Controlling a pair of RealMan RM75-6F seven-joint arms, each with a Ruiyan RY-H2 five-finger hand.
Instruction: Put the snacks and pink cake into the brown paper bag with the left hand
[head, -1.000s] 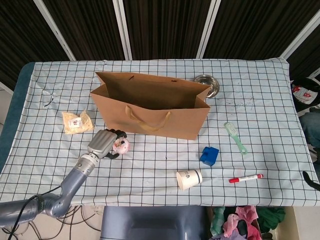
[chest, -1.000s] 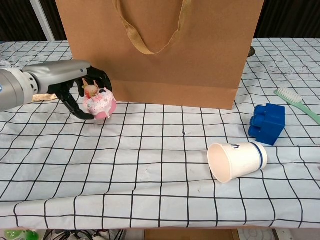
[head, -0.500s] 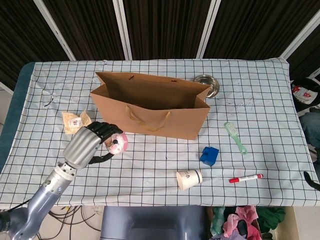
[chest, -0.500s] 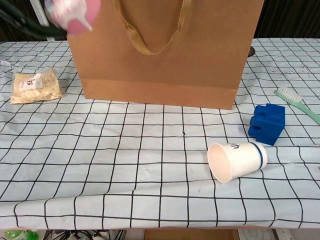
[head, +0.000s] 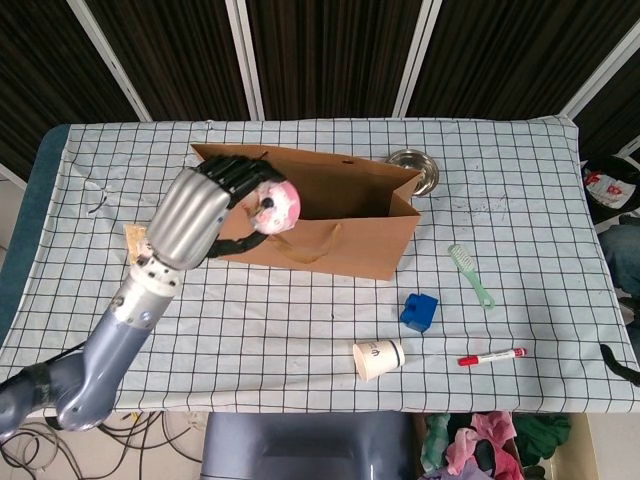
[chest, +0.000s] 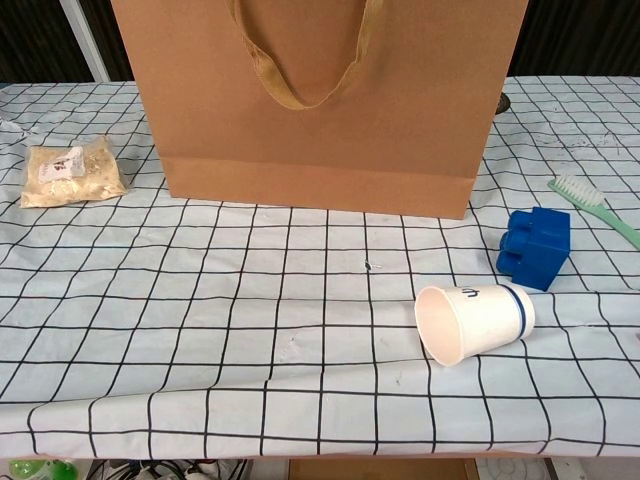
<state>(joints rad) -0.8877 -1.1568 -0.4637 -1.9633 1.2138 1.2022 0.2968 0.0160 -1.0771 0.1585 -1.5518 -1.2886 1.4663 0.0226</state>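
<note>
Around the middle of our head view stands the bag (head: 330, 225), open at the top, its handle (head: 296, 243) drooping down the near face. Behind its right corner sits a metal bowl (head: 413, 170), partly hidden by the bag's rim. To the right of the bag lies a green brush (head: 470, 273); lower, near the centre, a blue block (head: 419, 311), a paper cup (head: 378, 358) on its side, and a red pen (head: 491, 356) just right of the cup. All rest on the checked cloth (head: 520, 200). In the chest view the bag fills the top, with the block, cup and brush at right.

Our left hand (head: 200, 215) is raised at the upper left of the head view, over the bag's left end, and it covers that corner of the bag from sight. Its dark fingers (head: 240, 175) curl around the cake (head: 275, 206), with the thumb below, so it holds the cake firmly. The cake pokes out on the hand's right side, above the bag's opening and clear of the cloth.

The snack (chest: 70, 173) lies on the cloth at the left of the chest view, left of the bag and apart from it; in the head view our forearm hides most of it. We can see only a dark finger of the right hand, at the right edge of the head view.
</note>
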